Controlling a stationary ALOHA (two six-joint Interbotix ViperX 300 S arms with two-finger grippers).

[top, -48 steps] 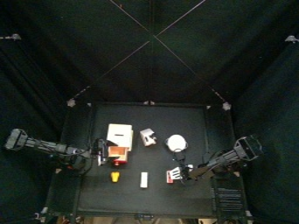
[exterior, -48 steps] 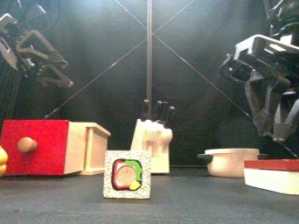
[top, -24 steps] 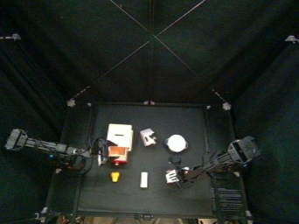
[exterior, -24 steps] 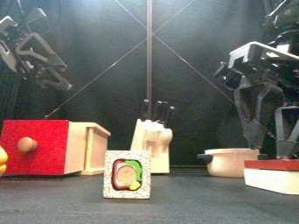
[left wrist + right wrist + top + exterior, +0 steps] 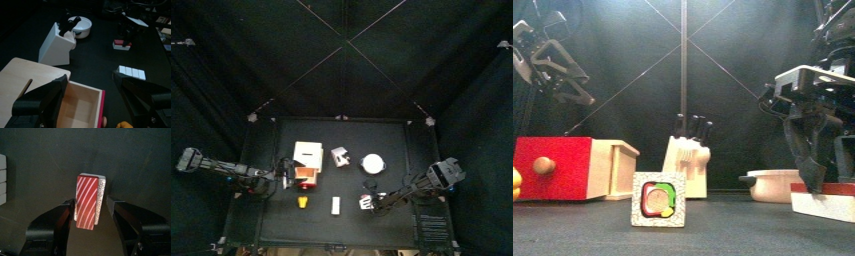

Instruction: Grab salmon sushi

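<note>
Salmon sushi (image 5: 89,201) lies on the table at the lower right of the top view (image 5: 372,201). The right wrist view shows us its striped red top and pale side, between the right gripper's (image 5: 90,213) open jaws. The left gripper (image 5: 91,95) hangs open over the wooden box (image 5: 40,90). We read no writing anywhere.

A: Salmon sushi (image 5: 89,201) colour?
B: Deep red top with thin pale diagonal stripes; speckled white rice along one side.
A: The rest?
B: Sushi roll (image 5: 659,199): white speckled rim; green, red and yellow centre. Knife block (image 5: 55,45) cream, black handles. Drawer box (image 5: 573,168) red front, wooden knob, pale wood sides. Pot (image 5: 81,27) white. Desk (image 5: 40,188) black.
</note>
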